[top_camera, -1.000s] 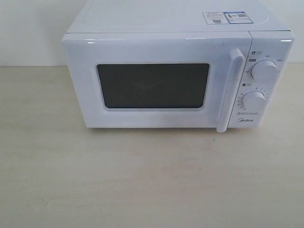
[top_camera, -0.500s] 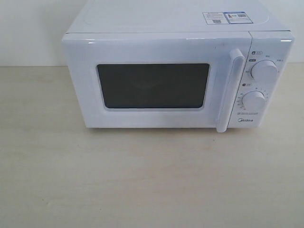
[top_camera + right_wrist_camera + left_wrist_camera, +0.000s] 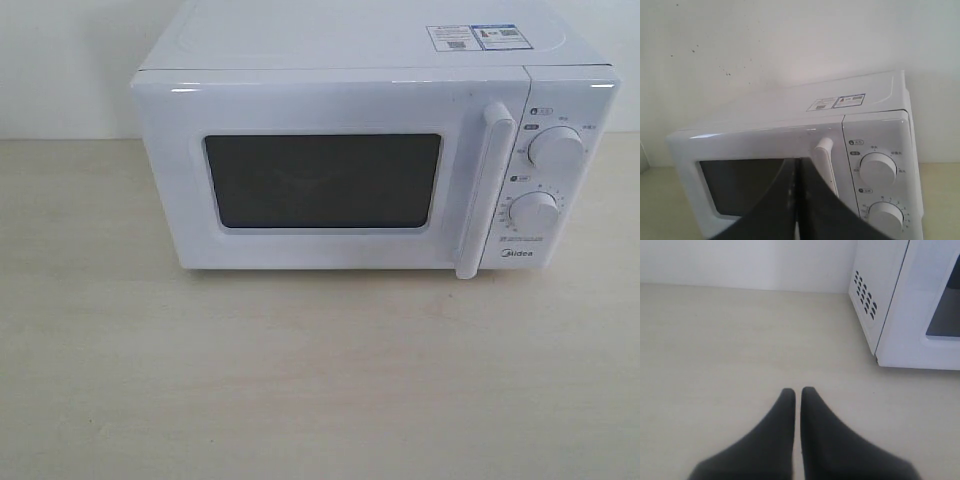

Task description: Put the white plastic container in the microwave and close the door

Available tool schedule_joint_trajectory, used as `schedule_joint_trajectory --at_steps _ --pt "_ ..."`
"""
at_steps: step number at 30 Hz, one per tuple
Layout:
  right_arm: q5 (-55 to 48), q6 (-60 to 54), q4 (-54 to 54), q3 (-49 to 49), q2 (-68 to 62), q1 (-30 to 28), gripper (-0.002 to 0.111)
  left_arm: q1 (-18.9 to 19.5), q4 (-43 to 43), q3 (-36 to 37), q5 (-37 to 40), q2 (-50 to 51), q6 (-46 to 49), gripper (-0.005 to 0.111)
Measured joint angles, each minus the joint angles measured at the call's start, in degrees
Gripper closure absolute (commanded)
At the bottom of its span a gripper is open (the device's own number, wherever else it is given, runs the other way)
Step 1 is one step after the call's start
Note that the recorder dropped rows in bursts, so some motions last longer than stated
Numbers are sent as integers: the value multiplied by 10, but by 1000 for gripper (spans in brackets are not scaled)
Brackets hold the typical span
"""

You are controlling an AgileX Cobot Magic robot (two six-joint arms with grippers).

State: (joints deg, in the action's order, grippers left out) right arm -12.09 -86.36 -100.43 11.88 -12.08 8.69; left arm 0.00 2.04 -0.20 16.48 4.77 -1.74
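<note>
The white microwave (image 3: pixel 350 90) stands at the back of the table, its door (image 3: pixel 322 180) shut, with a dark window and a long bar handle (image 3: pixel 483 190). The white plastic container is out of view. Neither gripper shows in the exterior view. In the left wrist view my left gripper (image 3: pixel 797 391) hovers over bare table off the microwave's (image 3: pixel 900 305) vented side, its black fingers together and empty. In the right wrist view my right gripper (image 3: pixel 798 161) is shut and empty, in front of the microwave's (image 3: pixel 790 130) door next to the handle (image 3: pixel 826 160).
Two round dials (image 3: pixel 556 148) (image 3: pixel 534 212) sit on the microwave's right panel. Stickers (image 3: pixel 476 37) lie on its top. A pale wall rises behind it. The light wooden table (image 3: pixel 300 380) stretches in front.
</note>
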Motion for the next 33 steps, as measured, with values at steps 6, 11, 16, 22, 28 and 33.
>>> schedule_joint_trajectory --at_steps 6,11,16,22,28,33 --pt "10 1 2 -4 25 -2 108 0 0 0 0 0 0 102" --pt "43 7 3 -5 27 -2 108 0 0 0 0 0 0 102" --pt "50 16 4 -3 27 -2 108 0 0 0 0 0 0 102" --pt "57 18 4 -1 27 -2 108 0 0 0 0 0 0 102" --pt "61 19 4 -1 27 -2 108 0 0 0 0 0 0 102" --pt "70 36 9 -1 27 -3 108 0 0 0 0 0 0 102"
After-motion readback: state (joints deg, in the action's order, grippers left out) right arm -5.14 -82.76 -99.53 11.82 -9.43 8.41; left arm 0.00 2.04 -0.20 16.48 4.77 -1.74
